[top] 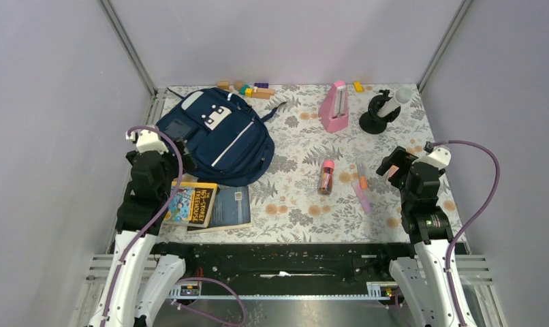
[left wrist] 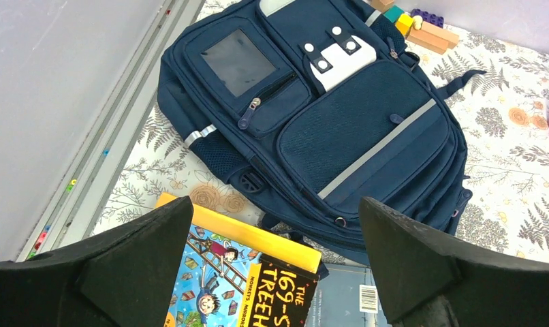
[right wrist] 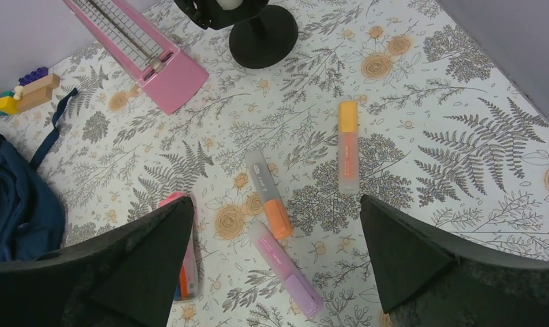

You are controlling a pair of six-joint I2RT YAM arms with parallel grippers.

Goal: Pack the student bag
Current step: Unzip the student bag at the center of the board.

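Observation:
The student bag [top: 217,136] lies flat at the table's back left, navy with thin pale stripes and a white patch; its zips look shut [left wrist: 340,122]. My left gripper [top: 182,154] hangs open over the bag's near edge and a yellow picture book [left wrist: 244,272]; nothing is between its fingers [left wrist: 276,204]. My right gripper [top: 393,163] stands open above the right side of the table, empty [right wrist: 276,199]. Below it lie a purple highlighter [right wrist: 285,269] and two orange highlighters [right wrist: 268,194] [right wrist: 348,146].
The yellow book [top: 191,203] overlaps a grey-blue book [top: 231,208] near the front edge. A pink-capped tube [top: 326,176] lies mid-table. At the back stand a pink wedge-shaped device [top: 334,107], a black stand [top: 381,112] and coloured blocks [top: 248,88]. Grey walls enclose the table.

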